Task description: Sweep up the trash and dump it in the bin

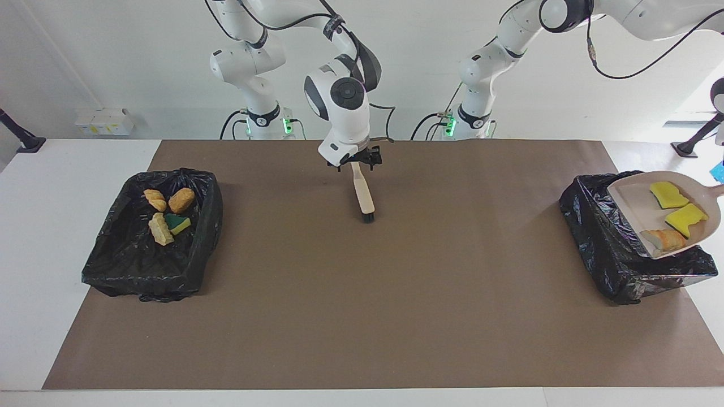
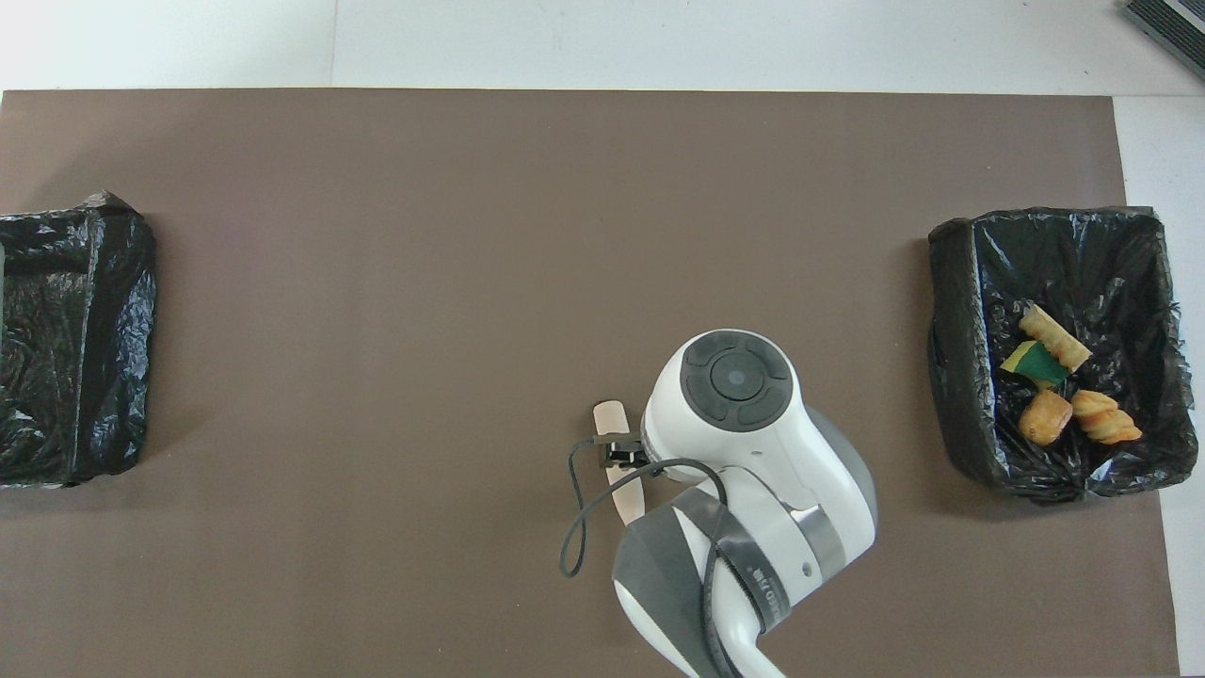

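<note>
A beige dustpan [image 1: 633,206] hangs tilted over the black-lined bin [image 1: 599,237] at the left arm's end. It carries two yellow sponge chunks [image 1: 668,195] and a bread piece [image 1: 666,239]. Its handle runs out of the facing view, and the left gripper that would hold it is out of view. My right gripper [image 1: 359,161] is open above the beige brush [image 1: 365,198] lying on the middle of the mat, black bristles down at the mat. The gripper [image 2: 621,454] and brush [image 2: 610,414] also show in the overhead view.
The other black-lined bin [image 1: 113,249] at the right arm's end holds bread pieces [image 1: 181,199] and a green-yellow sponge [image 1: 179,224]; it also shows in the overhead view [image 2: 960,377]. A brown mat [image 1: 362,305] covers the table.
</note>
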`<state>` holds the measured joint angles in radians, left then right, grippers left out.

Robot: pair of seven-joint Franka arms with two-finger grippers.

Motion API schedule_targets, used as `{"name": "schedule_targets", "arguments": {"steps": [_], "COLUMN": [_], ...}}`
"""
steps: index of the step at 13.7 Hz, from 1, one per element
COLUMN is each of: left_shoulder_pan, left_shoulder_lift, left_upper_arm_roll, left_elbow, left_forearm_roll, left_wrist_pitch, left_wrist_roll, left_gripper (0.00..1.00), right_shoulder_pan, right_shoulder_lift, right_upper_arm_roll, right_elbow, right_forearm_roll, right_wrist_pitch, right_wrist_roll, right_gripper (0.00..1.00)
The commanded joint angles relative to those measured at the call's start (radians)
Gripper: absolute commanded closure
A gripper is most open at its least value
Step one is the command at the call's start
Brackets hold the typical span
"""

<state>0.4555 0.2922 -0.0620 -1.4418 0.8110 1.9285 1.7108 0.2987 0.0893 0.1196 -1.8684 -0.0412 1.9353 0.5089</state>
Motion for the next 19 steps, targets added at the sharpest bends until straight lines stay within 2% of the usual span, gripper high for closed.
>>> {"name": "schedule_targets", "arguments": {"steps": [1,3,4,9,12,13,15,19], "left_shoulder_pan": [-0.063,-0.072,-0.074,-0.104,-0.124,-0.136,-0.179,-0.228], "left_shoulder_lift": [-0.111,-0.197,-0.215,-0.251,-0.272,-0.274,-0.272,-0.271], "left_upper_arm_roll": [0.013,0.013,0.011,0.011,0.011,0.007,0.002,0.001], "left_elbow": [-0.174,-0.32,-0.351,-0.345,-0.336,-0.319,-0.304,-0.308], "left_forearm_roll": [0.185,0.319,0.364,0.468,0.482,0.479,0.452,0.201], "left_wrist_pitch": [0.032,0.099,0.106,0.08,0.063,0.035,-0.012,-0.032], "left_wrist_roll": [-0.141,-0.235,-0.256,-0.254,-0.249,-0.25,-0.267,-0.273], "left_gripper": [1.0,1.0,1.0,1.0,1.0,1.0,1.0,1.0], "right_shoulder_pan": [-0.103,-0.177,-0.205,-0.22,-0.234,-0.236,-0.236,-0.237], "right_shoulder_lift": [-0.005,-0.046,-0.071,-0.195,-0.209,-0.2,-0.203,-0.214], "right_upper_arm_roll": [0.011,0.009,0.006,-0.116,-0.152,-0.162,-0.198,-0.198], "right_elbow": [0.057,0.067,0.067,0.089,0.22,0.248,0.239,0.216], "right_forearm_roll": [-0.051,-0.052,-0.052,-0.046,-0.042,-0.048,-0.036,-0.008], "right_wrist_pitch": [-0.019,-0.033,-0.054,-0.231,-0.407,-0.433,-0.42,-0.426], "right_wrist_roll": [-0.076,-0.134,-0.17,-0.3,-0.375,-0.413,-0.461,-0.46], "right_gripper": [0.0,0.0,0.0,0.0,0.0,0.0,0.0,0.0]}}
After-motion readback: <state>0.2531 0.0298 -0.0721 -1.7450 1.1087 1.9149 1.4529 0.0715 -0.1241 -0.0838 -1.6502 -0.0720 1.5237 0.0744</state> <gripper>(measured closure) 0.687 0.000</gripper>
